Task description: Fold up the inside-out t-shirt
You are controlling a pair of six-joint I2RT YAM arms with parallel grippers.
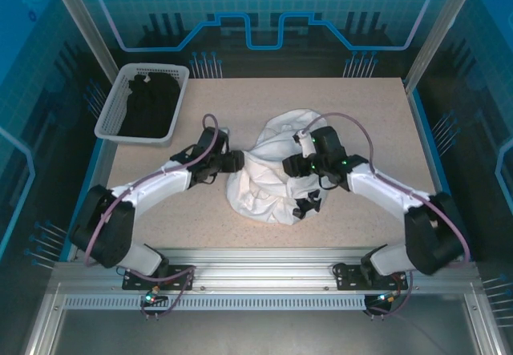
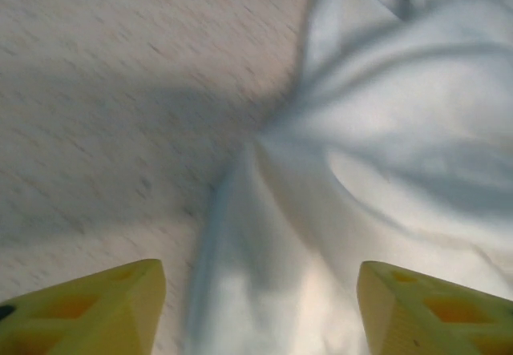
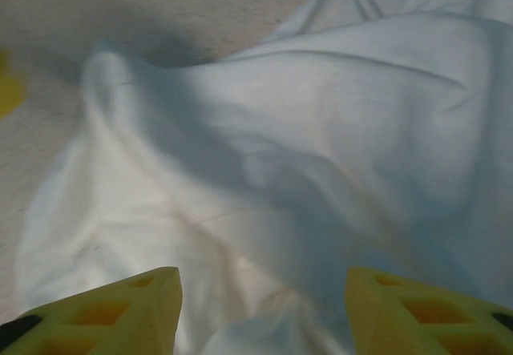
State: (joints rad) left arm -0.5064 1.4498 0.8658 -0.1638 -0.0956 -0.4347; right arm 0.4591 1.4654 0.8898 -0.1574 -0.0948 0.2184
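Both claws poised over the crumpled white cloth t-shirt (image 1: 260, 183), centre of the speckled beige worktop (image 1: 353, 106).
The left claw (image 2: 260, 279) and right claw (image 3: 263, 283) gape wide, gripping nothing; far-left, a grey mesh basket (image 1: 160, 66) holds a black garment (image 1: 148, 102).

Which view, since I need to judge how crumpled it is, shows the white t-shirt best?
The top external view: nearly all of the bunched t-shirt shows on the table. The left wrist view catches a gathered edge up close; the right wrist view, broad soft folds.
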